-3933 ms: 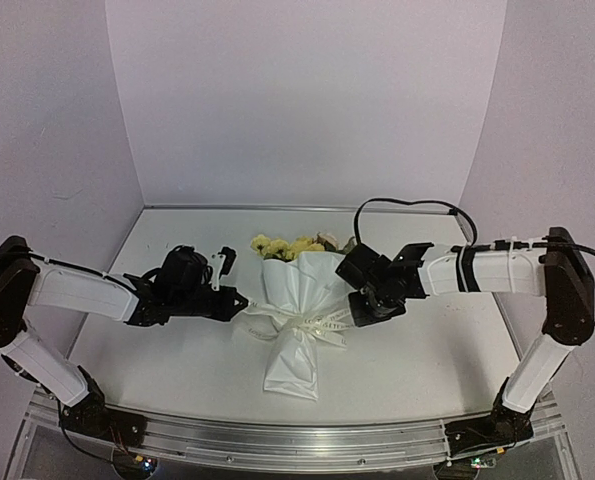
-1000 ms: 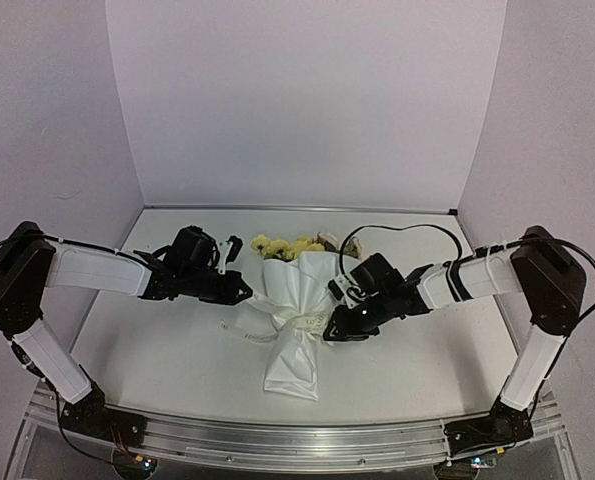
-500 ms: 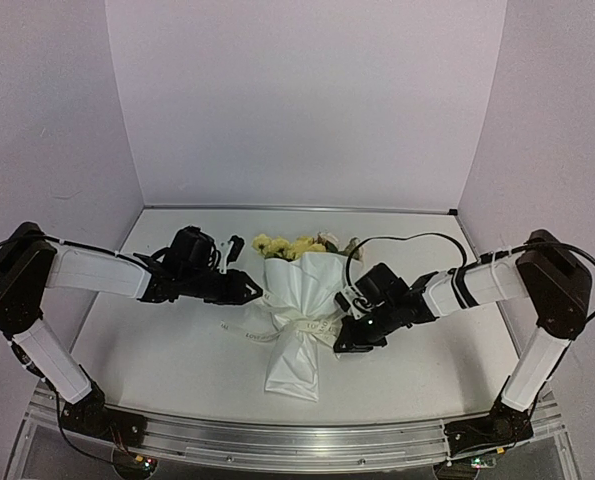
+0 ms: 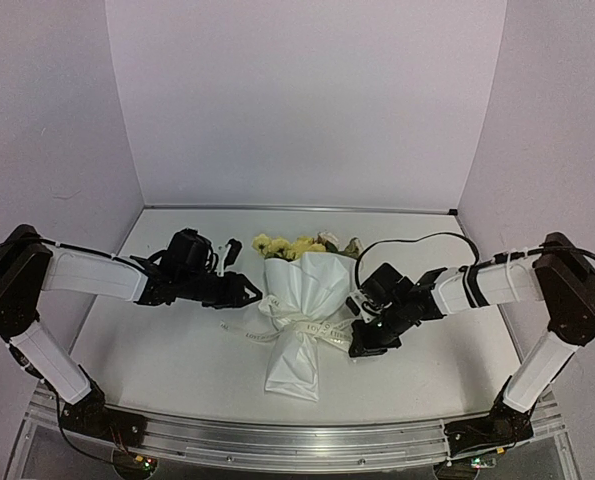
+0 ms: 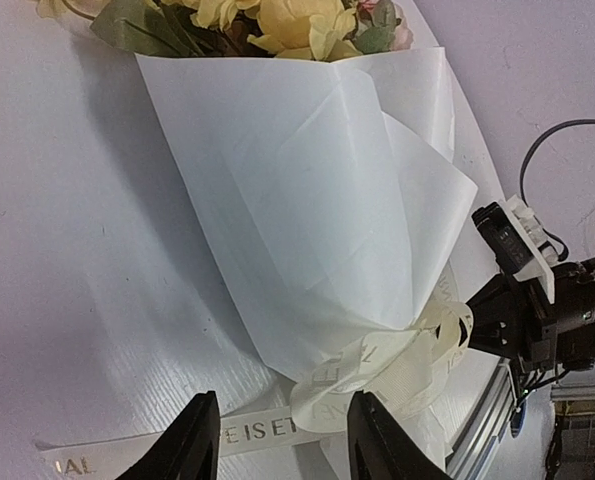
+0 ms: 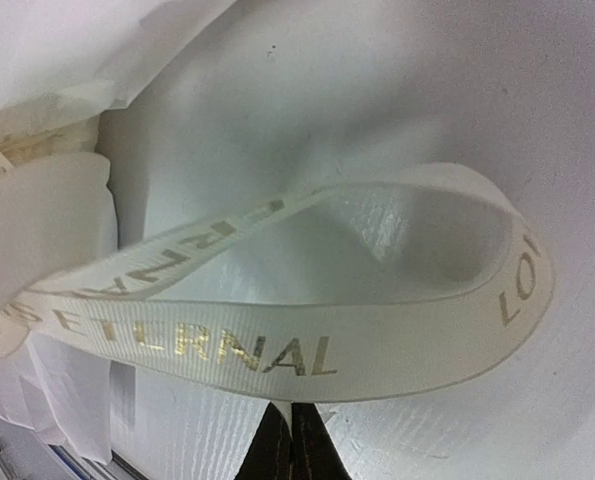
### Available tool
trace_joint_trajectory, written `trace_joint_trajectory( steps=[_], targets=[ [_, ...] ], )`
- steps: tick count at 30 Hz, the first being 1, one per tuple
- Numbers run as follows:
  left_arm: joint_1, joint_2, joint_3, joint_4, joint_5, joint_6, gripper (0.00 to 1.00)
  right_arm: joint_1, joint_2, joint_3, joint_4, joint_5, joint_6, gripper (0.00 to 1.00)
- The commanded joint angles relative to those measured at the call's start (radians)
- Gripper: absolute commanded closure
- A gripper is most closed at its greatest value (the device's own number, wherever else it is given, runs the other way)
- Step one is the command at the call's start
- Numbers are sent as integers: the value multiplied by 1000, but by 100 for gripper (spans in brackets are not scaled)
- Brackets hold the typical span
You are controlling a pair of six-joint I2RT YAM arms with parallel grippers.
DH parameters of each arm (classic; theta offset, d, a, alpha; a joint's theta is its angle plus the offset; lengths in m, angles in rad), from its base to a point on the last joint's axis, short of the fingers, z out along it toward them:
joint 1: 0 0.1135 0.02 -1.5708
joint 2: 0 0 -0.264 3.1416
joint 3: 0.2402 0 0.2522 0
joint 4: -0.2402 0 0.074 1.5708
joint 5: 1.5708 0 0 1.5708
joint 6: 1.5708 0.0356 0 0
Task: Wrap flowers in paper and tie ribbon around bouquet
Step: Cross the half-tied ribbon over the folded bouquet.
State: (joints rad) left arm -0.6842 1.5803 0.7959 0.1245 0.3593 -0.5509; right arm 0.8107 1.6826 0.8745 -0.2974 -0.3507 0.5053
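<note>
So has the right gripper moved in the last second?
Yes. The right gripper, shut on the ribbon, has shifted right and toward the front rail, away from the bouquet.

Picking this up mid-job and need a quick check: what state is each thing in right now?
bouquet: lying flat on the table
flowers: wrapped, blooms poking out the wide end
paper: rolled into a cone round them
ribbon: tied round the neck, two loops, one loose tail
left gripper: open, above the tail
right gripper: shut, apparently pinching one loop

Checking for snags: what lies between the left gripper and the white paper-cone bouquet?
A tail of the cream lettered ribbon, flat on the table; left wrist view.
</note>
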Motion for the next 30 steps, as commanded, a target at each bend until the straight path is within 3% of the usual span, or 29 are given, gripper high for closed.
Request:
trace_joint_trajectory(
  steps=[1,7,13,21,30],
  targets=[
    [0,-29,32,26,84,24,53,13,-32,29,-80,47,-38,100],
    [-4,1,60,-38,178,47,49,22,-26,50,-98,57,-48,100],
    [-15,44,117,-118,168,135,45,27,-18,64,-105,62,-52,100],
    [-15,126,286,-308,22,347,49,28,-20,67,-111,67,-58,100],
    [-16,183,380,-423,87,432,54,27,-26,61,-112,74,-61,100]
  ],
)
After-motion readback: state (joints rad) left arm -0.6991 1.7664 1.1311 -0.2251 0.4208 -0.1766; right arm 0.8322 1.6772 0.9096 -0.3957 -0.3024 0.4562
